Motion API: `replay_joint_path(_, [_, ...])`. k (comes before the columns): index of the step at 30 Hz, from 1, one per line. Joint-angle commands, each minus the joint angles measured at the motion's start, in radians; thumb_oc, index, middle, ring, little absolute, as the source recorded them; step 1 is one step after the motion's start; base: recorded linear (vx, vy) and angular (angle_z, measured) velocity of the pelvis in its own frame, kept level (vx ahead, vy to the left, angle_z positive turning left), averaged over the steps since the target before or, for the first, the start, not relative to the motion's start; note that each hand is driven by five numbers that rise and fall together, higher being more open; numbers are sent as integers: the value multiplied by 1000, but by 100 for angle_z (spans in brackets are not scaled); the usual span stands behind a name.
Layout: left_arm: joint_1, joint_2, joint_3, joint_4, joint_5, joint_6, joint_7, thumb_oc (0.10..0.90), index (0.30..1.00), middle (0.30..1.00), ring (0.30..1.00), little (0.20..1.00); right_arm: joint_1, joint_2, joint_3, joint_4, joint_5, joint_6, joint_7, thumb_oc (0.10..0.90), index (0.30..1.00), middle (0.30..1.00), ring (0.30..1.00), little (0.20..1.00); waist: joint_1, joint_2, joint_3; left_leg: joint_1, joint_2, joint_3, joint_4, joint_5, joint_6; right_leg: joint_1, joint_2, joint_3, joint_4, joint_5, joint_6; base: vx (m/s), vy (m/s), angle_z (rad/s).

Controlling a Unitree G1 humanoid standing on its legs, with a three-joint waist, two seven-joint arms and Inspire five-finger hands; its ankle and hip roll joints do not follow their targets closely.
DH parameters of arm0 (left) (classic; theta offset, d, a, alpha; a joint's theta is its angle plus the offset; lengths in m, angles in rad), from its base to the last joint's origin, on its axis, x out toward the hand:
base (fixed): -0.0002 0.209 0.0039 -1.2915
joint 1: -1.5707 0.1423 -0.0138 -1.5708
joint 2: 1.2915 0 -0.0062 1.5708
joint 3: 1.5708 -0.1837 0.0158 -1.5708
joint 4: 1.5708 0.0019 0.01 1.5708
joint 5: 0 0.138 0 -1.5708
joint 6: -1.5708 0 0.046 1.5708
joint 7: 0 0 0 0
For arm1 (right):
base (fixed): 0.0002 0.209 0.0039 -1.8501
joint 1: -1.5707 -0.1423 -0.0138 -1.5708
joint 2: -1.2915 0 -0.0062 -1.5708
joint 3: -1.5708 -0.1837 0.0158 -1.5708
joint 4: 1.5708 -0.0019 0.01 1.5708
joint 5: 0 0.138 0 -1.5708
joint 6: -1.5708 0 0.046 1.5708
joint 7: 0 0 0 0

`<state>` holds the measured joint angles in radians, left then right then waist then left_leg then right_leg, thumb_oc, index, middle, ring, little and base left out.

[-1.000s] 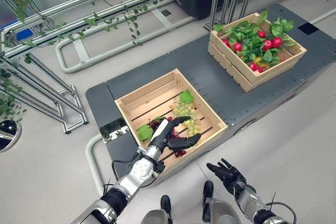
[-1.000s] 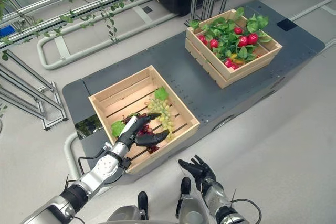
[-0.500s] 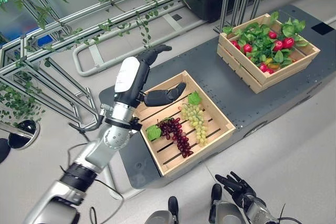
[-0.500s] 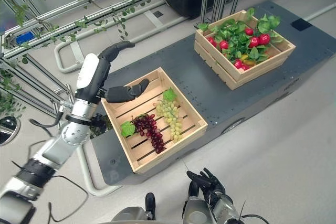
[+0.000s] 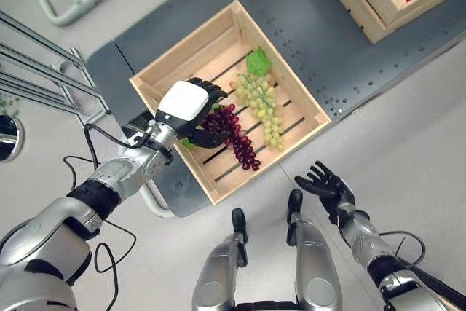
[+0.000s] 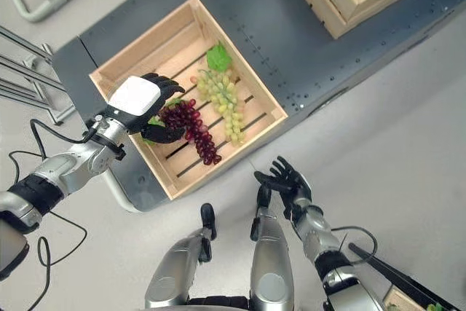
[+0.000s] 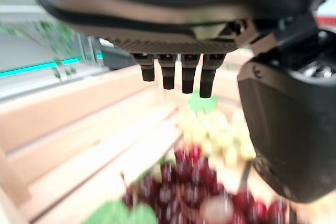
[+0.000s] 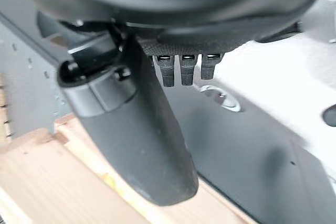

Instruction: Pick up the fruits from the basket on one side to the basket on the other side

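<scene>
Left hand [image 5: 191, 104] hovers over near crate [image 5: 173, 56], fingers loosely curled, grasping nothing. Dark grapes [image 5: 234, 135] lie just under fingertips, long axis toward crate's near corner, green grapes [image 5: 262, 104] beside. Right hand [image 5: 326, 186] released, well apart. Far crate [image 5: 378, 21] at platform's far end.
</scene>
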<state>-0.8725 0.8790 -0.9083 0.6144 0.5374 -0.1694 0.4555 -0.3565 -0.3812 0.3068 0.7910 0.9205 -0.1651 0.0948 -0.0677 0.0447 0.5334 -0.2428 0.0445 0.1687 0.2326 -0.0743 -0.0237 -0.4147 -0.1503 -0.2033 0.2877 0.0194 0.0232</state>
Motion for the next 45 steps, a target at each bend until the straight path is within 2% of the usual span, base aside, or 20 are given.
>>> replay_joint_path(1, [-137,64,76,-24,38,15,53,800,900,900,900,900,17,-34,5,-104,60,-76,-24,800,900,900,900,900,2,-13,-13,-77,4,42,103,-54,28,-30,-21,3,203,-157,29,-42,40,-3])
replay_joint_path(7, [-272,77,-61,32,303,28,2,800,900,900,900,900,-44,-57,16,-83,91,-39,-14,800,900,900,900,900,-2,-25,-13,-192,17,47,151,-52,29,-116,-14,2,214,-148,27,-46,29,5])
replay_joint_path(13, [-377,107,-162,5,458,44,-22,800,900,900,900,900,-74,-67,31,-52,107,-36,-8,800,900,900,900,900,0,-29,-13,-264,28,53,194,-60,30,-163,-14,-4,217,-146,25,-18,19,-4])
replay_joint_path(17, [-443,121,-193,-4,497,49,-15,800,900,900,900,900,-86,-64,30,-32,125,-44,8,800,900,900,900,900,5,-39,-13,-308,37,56,220,-66,31,-192,-14,-8,223,-146,23,-8,-2,-5])
replay_joint_path(20, [-486,115,-205,9,515,17,3,800,900,900,900,900,-95,-54,29,-18,135,-53,12,800,900,900,900,900,8,-51,-13,-335,41,53,236,-68,31,-213,-12,-8,231,-145,21,-10,-20,3])
replay_joint_path(21, [-503,112,-214,10,523,-14,-24,800,900,900,900,900,-100,-52,25,-10,143,-53,15,800,900,900,900,900,9,-55,-13,-344,42,51,242,-69,30,-219,-12,-9,232,-143,22,-7,-24,7])
replay_joint_path(27, [-538,93,-249,38,535,-86,-119,800,900,900,900,900,-122,-32,18,13,162,-47,14,800,900,900,900,900,5,-68,-13,-373,45,54,256,-75,32,-243,-7,-3,227,-133,26,1,-5,1])
replay_joint_path(32, [-553,79,-270,57,501,-109,-100,800,900,900,900,900,-129,-23,19,20,175,-52,22,800,900,900,900,900,0,-73,-13,-402,48,53,270,-78,33,-264,-4,3,223,-126,29,3,1,-2])
replay_joint_path(35, [-559,72,-273,62,487,-153,-109,800,900,900,900,900,-128,-17,20,14,180,-58,27,800,900,900,900,900,-3,-79,-13,-421,49,52,274,-77,32,-278,-1,3,217,-119,31,3,0,-1])
replay_joint_path(37, [-565,62,-283,87,462,-221,-121,800,900,900,900,900,-134,-14,25,7,185,-60,28,800,900,900,900,900,-7,-88,-13,-451,53,51,281,-74,29,-302,2,4,211,-110,33,0,0,0])
replay_joint_path(40, [-570,53,-296,98,437,-270,-149,800,900,900,900,900,-136,-11,27,7,188,-63,24,800,900,900,900,900,-11,-92,-13,-466,55,52,283,-74,29,-316,4,4,207,-105,35,0,0,0])
replay_joint_path(41, [-571,43,-310,104,409,-305,-193,800,900,900,900,900,-142,-11,29,13,194,-65,26,800,900,900,900,900,-14,-93,-13,-479,54,53,293,-82,31,-330,4,6,205,-102,36,0,0,0])
replay_joint_path(45, [-559,29,-322,104,364,-288,-276,800,900,900,900,900,-155,-7,24,25,198,-62,28,800,900,900,900,900,-16,-93,-13,-498,54,52,300,-84,32,-346,6,10,205,-99,39,4,3,-2])
